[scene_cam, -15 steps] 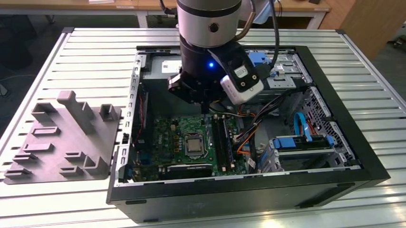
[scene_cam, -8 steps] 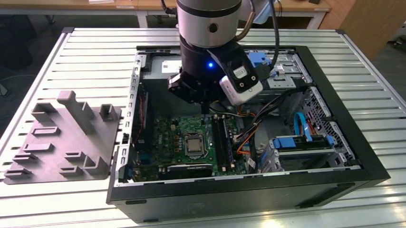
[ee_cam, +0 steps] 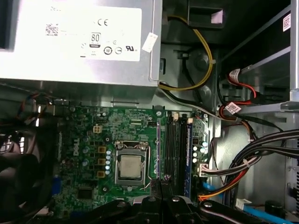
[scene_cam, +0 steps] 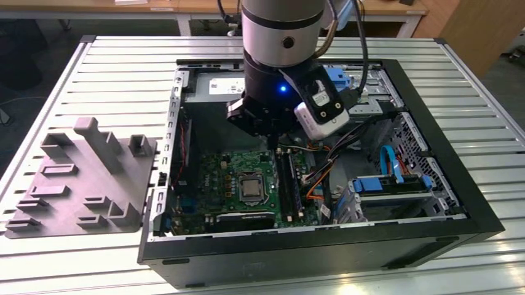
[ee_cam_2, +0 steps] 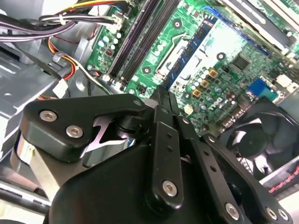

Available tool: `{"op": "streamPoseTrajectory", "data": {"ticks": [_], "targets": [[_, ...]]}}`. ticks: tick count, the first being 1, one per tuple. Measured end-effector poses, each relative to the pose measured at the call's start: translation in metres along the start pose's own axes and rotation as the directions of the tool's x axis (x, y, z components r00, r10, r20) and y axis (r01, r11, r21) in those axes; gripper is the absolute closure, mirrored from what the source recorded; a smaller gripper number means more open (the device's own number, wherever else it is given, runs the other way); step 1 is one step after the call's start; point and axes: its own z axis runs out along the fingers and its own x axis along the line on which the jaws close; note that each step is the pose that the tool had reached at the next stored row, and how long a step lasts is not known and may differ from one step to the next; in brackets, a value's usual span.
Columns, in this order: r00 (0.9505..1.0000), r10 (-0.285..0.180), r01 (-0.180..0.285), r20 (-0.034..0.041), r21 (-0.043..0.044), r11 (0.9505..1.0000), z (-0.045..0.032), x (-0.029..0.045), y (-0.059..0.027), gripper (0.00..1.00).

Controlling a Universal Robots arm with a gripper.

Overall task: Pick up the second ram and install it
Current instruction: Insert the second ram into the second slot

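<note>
An open black computer case (scene_cam: 311, 255) lies on a slatted metal table (scene_cam: 123, 61), in the middle of the exterior view. Inside it are a green circuit board (scene_cam: 238, 169) on the floor of the case, a grey power-supply box (scene_cam: 215, 86) toward the top of the frame, a blue drive tray (scene_cam: 394, 184) on the exterior view's right, and bundles of cables (ee_cam: 252, 154) beside the board. A black fan (ee_cam_2: 261, 126) sits at the board's edge.

The arm reaches down into the case, with the gripper (scene_cam: 271, 136) low over the board's long black memory slots. In both wrist views its fingers (ee_cam_2: 161, 100) are drawn close together on the memory stick (ee_cam_2: 194, 46), a thin dark-blue strip that runs out from between them. The stick is held in the air above the board, not yet in a slot.

On the exterior view's left, a grey moulded holder (scene_cam: 82, 178) rests on the table, well apart from the gripper.
</note>
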Motion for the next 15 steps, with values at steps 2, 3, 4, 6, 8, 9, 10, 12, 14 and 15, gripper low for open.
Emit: {"op": "streamPoseTrajectory", "data": {"ticks": [2,3,4,6,8,9,10,12,14,15], "targets": [[1.0,0.0,0.0,0.0,0.0,1.0,0.0036,-0.0011,-0.0006,0.89],[1.0,0.0,0.0,0.0,0.0,1.0,0.0052,-0.0017,-0.001,0.89],[1.0,0.001,-0.001,0.0,0.0001,1.0,0.0063,-0.0025,-0.0017,0.89],[1.0,0.002,-0.002,0.0001,0.0001,1.0,0.009,-0.0045,-0.0032,0.89],[1.0,0.005,-0.005,0.0002,0.0002,1.0,0.012,-0.0056,-0.0042,0.89],[1.0,0.006,-0.006,0.0003,0.0002,1.0,0.0135,-0.0063,-0.0046,0.89],[1.0,0.008,-0.008,0.0004,0.0003,1.0,0.0152,-0.007,-0.0049,0.89],[0.9999,0.01,-0.01,0.0005,0.0003,0.9999,0.0188,-0.009,-0.0056,0.89],[0.9999,0.014,-0.014,0.0007,0.0004,0.9999,0.0222,-0.0109,-0.0061,0.89],[0.9999,0.016,-0.016,0.0008,0.0004,0.9999,0.0235,-0.0118,-0.0064,0.89]]}}
